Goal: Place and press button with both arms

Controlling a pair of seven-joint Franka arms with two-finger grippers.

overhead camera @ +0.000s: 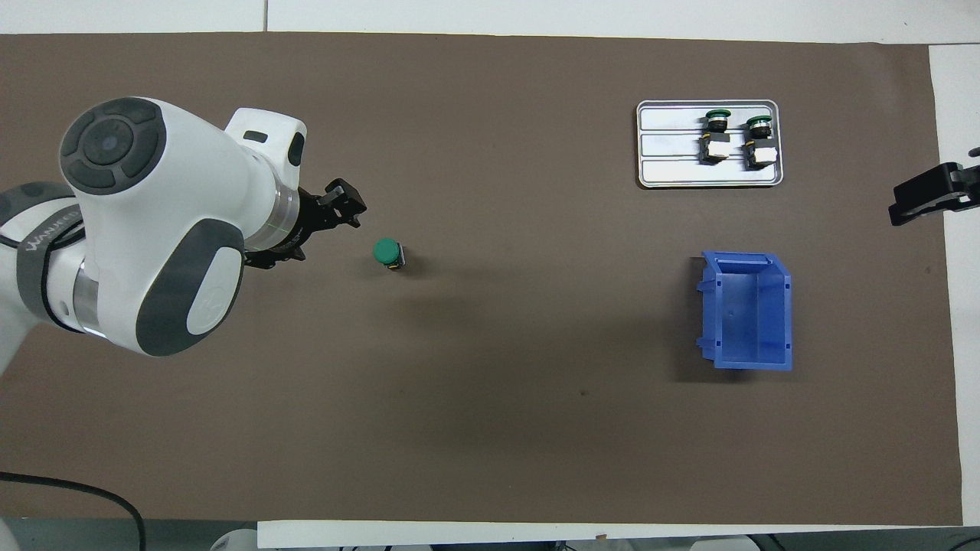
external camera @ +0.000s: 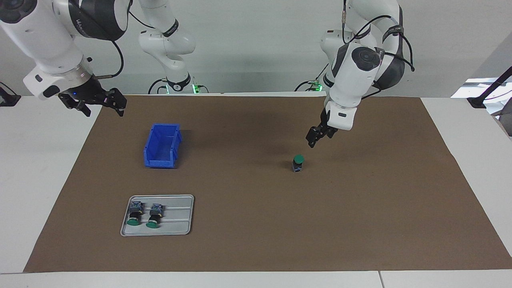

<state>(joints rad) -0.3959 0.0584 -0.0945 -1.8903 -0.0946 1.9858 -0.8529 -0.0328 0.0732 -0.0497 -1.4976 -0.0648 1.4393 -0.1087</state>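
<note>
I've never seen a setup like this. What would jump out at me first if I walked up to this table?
Probably the big white left arm, its left gripper hanging in the air close above a lone green-capped button that stands upright on the brown mat. Next, the bright blue bin toward the right arm's end, and farther from the robots a grey tray with two more buttons lying on their sides. The right gripper waits, open, at the mat's edge.

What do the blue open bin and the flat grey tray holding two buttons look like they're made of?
Blue open bin: likely moulded plastic, going by its uniform colour and ribbed walls. Flat grey tray: metal or plastic, with a pale satin sheen and a rolled rim; the look leaves it open.
</note>
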